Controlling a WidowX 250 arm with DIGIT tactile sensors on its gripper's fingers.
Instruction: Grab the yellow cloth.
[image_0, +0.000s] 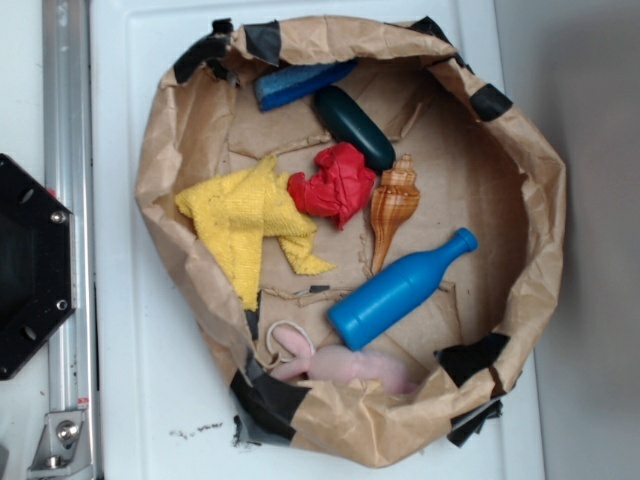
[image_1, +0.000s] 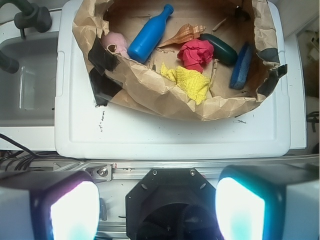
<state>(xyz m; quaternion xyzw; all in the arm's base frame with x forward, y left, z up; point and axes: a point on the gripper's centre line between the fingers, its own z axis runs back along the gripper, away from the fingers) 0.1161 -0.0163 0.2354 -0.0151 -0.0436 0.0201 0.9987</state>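
**Yellow cloth waits in the bag, gripper not yet on its way**

Glowing pale at the bottom of the wrist view, the two fingers (image_1: 75, 212) of the gripper (image_1: 157, 210) stand wide apart with nothing between them, high and well back from the work. Just beyond them sits the black base plate (image_1: 165, 200) and the metal rail (image_1: 200, 170), then the white tabletop (image_1: 150, 130).

Next comes the brown paper bag (image_1: 150, 92), rolled down into a bowl so its wall keeps everything penned in. Right behind that near wall lies the yellow cloth (image_0: 245, 220), spread flat with pointed corners, touching the red cloth (image_0: 335, 185) wad beside it. From the wrist view the crumpled rim hides part of the yellow cloth, so its near edge is probably tucked against the paper.

Further in: the seashell (image_0: 392, 205), the blue bottle (image_0: 400, 290) on its side, a dark green oblong (image_0: 355, 128), a flat blue block (image_0: 300, 85), and a pink soft toy (image_0: 340, 365) at the wall.

The reach must clear the rim, then drop on the yellow cloth's open middle, away from the red wad.
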